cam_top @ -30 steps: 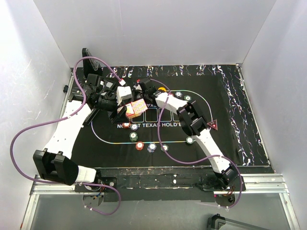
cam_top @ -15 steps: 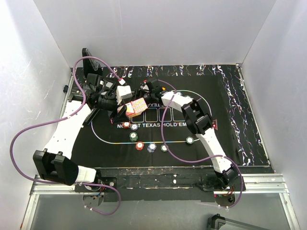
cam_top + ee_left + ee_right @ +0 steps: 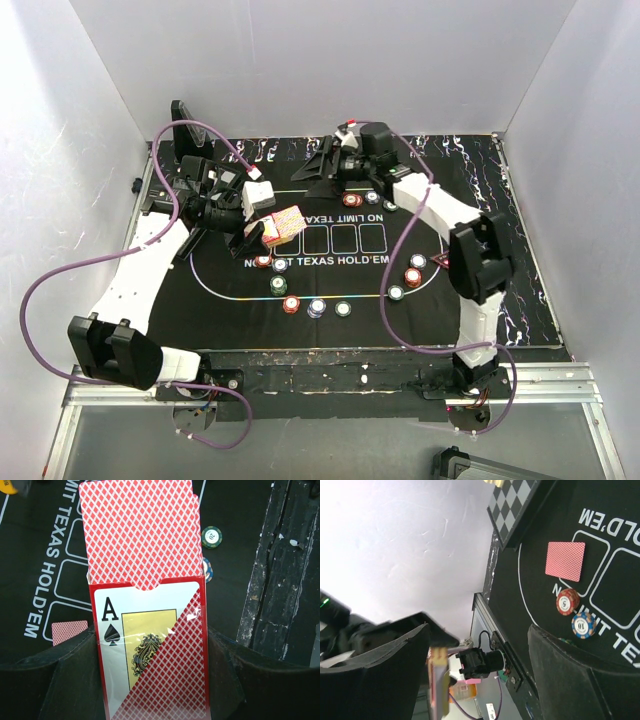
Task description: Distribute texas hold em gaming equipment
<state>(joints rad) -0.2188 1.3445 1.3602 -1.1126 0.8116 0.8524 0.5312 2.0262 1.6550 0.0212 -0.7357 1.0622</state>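
Observation:
My left gripper point(image 3: 150, 680) is shut on an open playing-card box point(image 3: 150, 650) printed with an ace of spades. Red-backed cards point(image 3: 137, 530) stick out of its top. In the top view the box point(image 3: 282, 225) hangs over the left part of the black mat point(image 3: 470, 210). One red-backed card point(image 3: 565, 561) lies face down in a printed slot, also visible as the card point(image 3: 69, 631) in the left wrist view. My right gripper point(image 3: 322, 167) is open and empty at the far side of the mat. Red, blue and green chips point(image 3: 291, 303) lie around the oval.
A chessboard point(image 3: 512, 505) lies past the mat's left end. A dark-red triangle marker point(image 3: 441, 262) sits at the right of the oval. A yellow disc point(image 3: 7, 486) shows at one corner. Purple cables point(image 3: 60, 270) loop around both arms. White walls close in on three sides.
My right gripper has opened and swung away from the card box to the far edge of the mat, uncovering chips on the right. The left gripper and box have stayed put.

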